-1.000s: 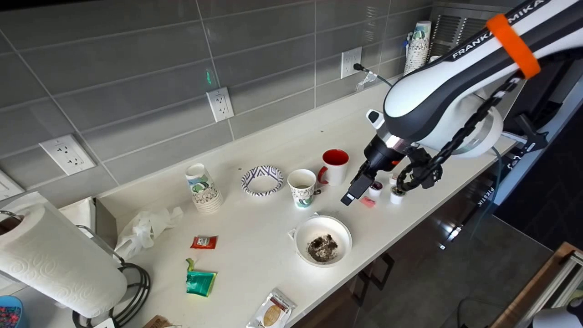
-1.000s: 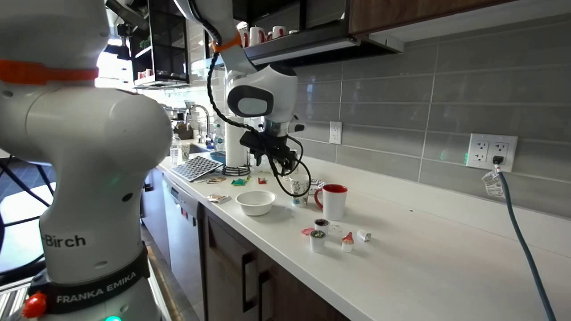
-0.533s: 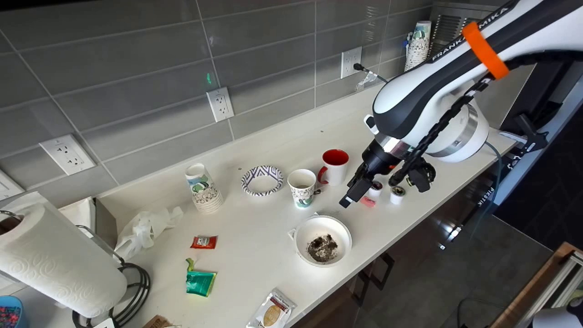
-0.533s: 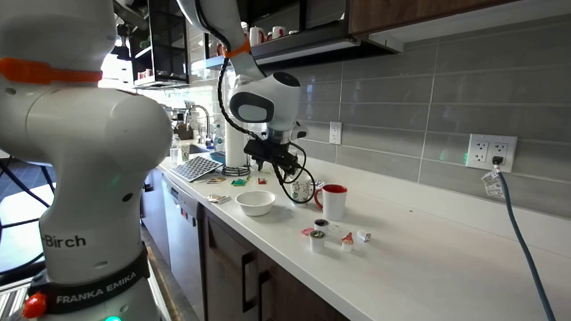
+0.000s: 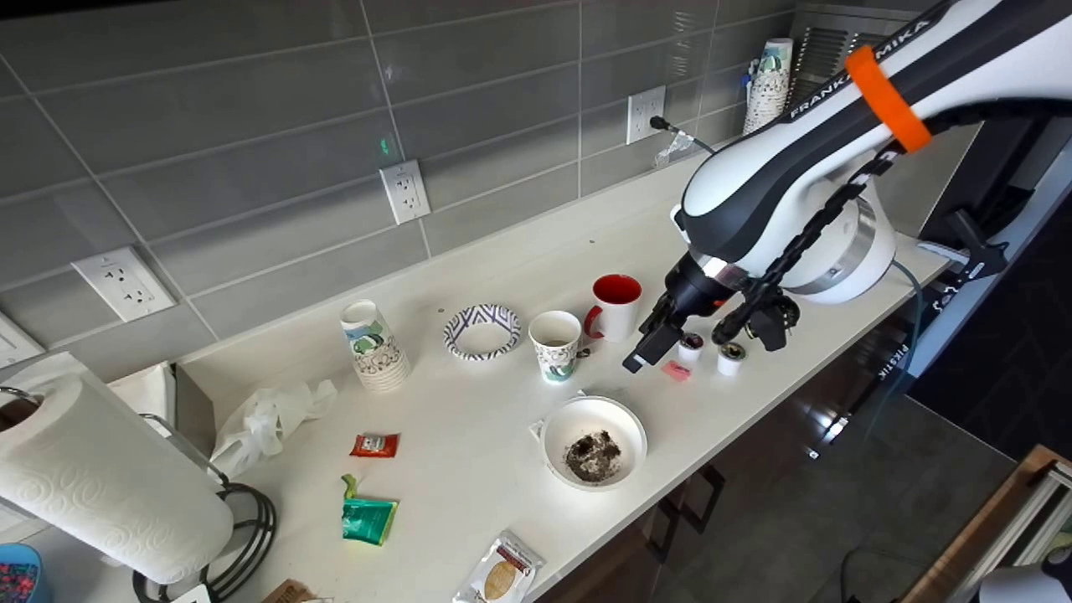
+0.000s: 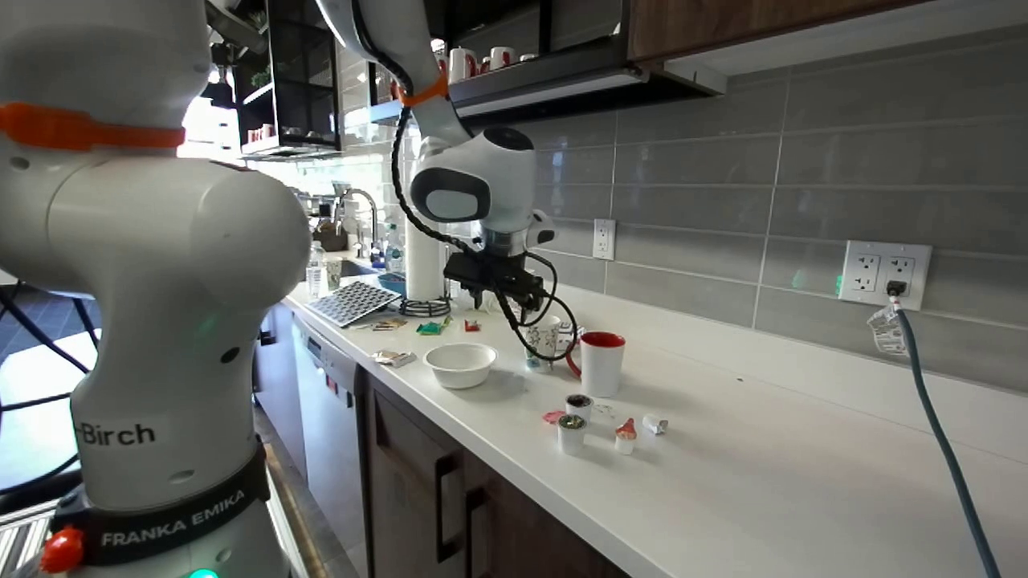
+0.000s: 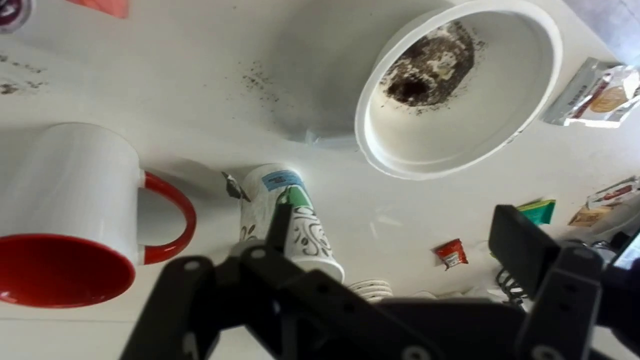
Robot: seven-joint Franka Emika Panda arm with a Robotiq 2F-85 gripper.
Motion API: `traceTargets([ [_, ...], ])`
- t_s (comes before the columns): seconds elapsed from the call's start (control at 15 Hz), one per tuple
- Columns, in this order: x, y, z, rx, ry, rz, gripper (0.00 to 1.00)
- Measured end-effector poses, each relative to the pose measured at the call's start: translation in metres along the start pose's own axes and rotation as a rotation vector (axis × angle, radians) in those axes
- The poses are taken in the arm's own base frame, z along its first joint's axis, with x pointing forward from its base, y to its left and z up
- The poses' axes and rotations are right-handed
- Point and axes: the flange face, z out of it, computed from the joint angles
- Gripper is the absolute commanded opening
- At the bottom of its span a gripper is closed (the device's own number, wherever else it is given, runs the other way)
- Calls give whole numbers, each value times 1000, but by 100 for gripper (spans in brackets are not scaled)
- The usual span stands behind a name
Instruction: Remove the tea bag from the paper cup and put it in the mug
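The paper cup [image 5: 555,345] stands upright on the counter. It is white with a green and dark bean print and shows in the wrist view [image 7: 312,220], partly behind a finger. A small dark piece [image 7: 234,187] sticks out beside it; I cannot tell if it is the tea bag or its tag. The cup's inside is hidden only in the wrist view. The mug [image 5: 618,314], white outside with red inside and red handle, stands beside the cup, also in the wrist view [image 7: 75,185]. My gripper [image 7: 392,211] is open and empty above the counter, near the mug and cup.
A white bowl [image 5: 586,414] with dark grounds stands near the counter's front edge. Small pods [image 5: 730,358] lie near the gripper. A patterned bowl [image 5: 481,337] and stacked cups [image 5: 381,356] stand along the back. Red [image 5: 374,445] and green [image 5: 368,521] packets lie farther off.
The arm has swung a little, its upper part shifting left in one exterior picture and the gripper slightly right in another. The gripper tip has barely moved. The cup, mug and bowl have not moved.
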Motion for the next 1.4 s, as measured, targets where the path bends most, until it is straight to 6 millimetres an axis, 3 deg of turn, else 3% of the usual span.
traceTargets([
  [0.33, 12, -7, 1, -137, 51, -80, 100],
  [0.73, 19, -15, 10, -135, 72, -143, 100],
  [1.4, 4, -6, 58, -134, 20, -228, 100],
])
